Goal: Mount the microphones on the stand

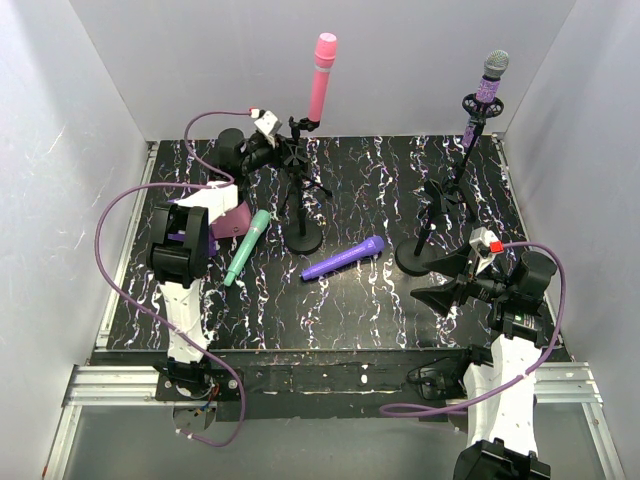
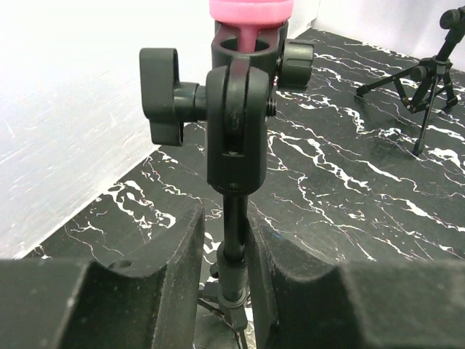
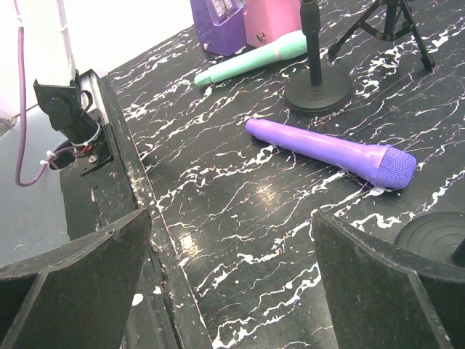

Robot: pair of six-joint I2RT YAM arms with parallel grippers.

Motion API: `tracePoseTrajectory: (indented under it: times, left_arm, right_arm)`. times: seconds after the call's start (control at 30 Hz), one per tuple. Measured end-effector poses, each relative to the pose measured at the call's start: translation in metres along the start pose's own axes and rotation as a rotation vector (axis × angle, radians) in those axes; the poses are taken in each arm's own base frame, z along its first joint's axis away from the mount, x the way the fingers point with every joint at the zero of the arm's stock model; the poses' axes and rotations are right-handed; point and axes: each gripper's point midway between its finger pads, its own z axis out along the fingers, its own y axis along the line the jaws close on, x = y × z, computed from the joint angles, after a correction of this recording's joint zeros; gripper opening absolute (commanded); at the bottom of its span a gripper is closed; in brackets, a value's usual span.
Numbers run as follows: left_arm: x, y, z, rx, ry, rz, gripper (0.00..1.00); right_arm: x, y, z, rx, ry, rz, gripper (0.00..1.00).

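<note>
The pink microphone [image 1: 325, 75] stands upright in the clip [image 2: 247, 51] of a black stand at the back; its lower end [image 2: 251, 14] shows in the left wrist view. My left gripper [image 1: 283, 152] [image 2: 225, 269] straddles that stand's pole [image 2: 234, 233] below the clip, jaws slightly apart, with a thin gap on the left side. The glittery purple microphone [image 1: 490, 85] sits on the right stand. The plain purple microphone [image 1: 343, 258] [image 3: 334, 151] and the mint microphone [image 1: 246, 246] [image 3: 254, 57] lie on the table. My right gripper [image 1: 440, 293] [image 3: 232, 291] hangs open and holds nothing at the front right.
A round-base stand [image 1: 305, 238] [image 3: 317, 91] stands mid-table between the two lying microphones. Pink and purple boxes [image 1: 235, 220] [image 3: 247, 18] sit by the left arm. A tripod stand [image 2: 421, 73] stands at the right. White walls close in three sides.
</note>
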Motion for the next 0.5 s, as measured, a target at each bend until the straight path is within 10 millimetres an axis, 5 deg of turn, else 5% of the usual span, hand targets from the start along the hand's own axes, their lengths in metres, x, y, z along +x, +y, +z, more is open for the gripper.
tracePoseTrajectory:
  times: [0.5]
  left_arm:
    - [-0.0018,0.0022,-0.0024,-0.007,-0.013,-0.016,0.74]
  right_arm:
    - [-0.0005,-0.0005,-0.0006,0.004,-0.002,-0.003,0.98]
